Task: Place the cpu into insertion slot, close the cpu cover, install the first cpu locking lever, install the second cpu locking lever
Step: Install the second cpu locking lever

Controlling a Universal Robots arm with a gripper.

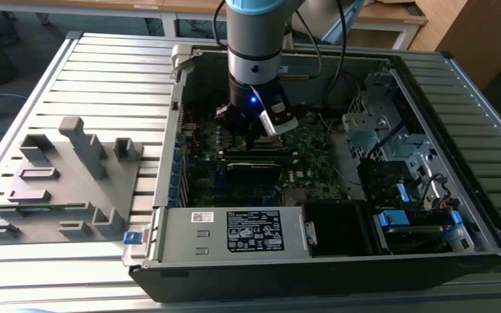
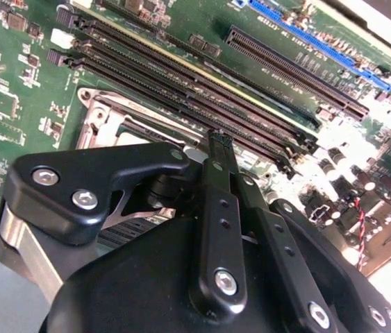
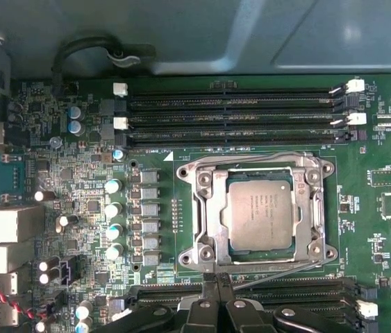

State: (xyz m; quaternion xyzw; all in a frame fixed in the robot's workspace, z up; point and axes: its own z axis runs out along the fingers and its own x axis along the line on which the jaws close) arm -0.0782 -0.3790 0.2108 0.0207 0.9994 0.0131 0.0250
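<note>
I hang inside the open case (image 1: pixel 459 215) above the green board (image 3: pixel 63 180). The cover (image 3: pixel 320 201) lies flat framing the cpu (image 3: pixel 259 210), which sits in the slot (image 3: pixel 209 208). My gripper (image 3: pixel 216 281), fingers (image 2: pixel 217 149) clenched together on nothing, hovers just beside the slot's edge.

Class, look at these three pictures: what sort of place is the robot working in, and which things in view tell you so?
Probably a robotics lab or test workshop. An opened computer case lies on a slatted metal table, a grey fixture block sits beside it, and wooden desks stand behind. The gripper hovers at the cpu socket.
</note>
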